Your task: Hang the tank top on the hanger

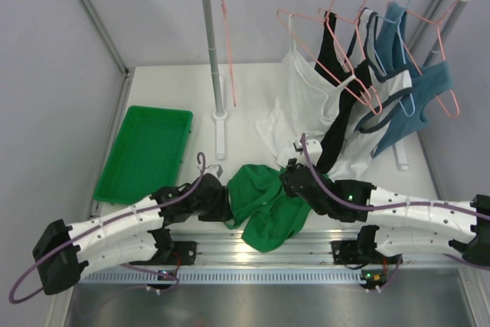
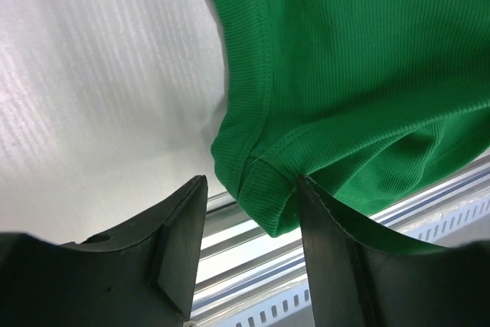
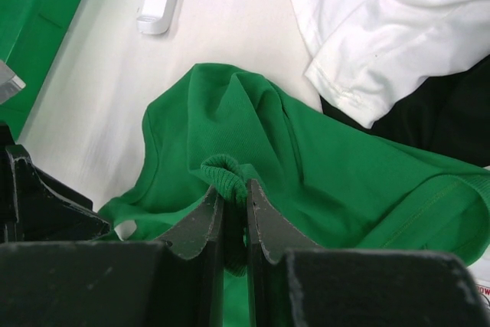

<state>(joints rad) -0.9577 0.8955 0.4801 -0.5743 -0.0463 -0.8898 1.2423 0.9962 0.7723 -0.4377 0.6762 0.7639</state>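
The tank top (image 1: 264, 204) is held bunched at lower centre, a fold clamped in the right gripper (image 3: 233, 191), its hem seen between the parted fingers of the left gripper (image 2: 250, 185), while the hanger (image 1: 227, 51) at upper centre is not yet dressed

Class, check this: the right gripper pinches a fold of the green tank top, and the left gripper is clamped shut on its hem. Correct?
Not quite. The left wrist view shows the left gripper open, fingers apart, with the hem of the tank top loose in the gap. The right gripper does pinch a fold.
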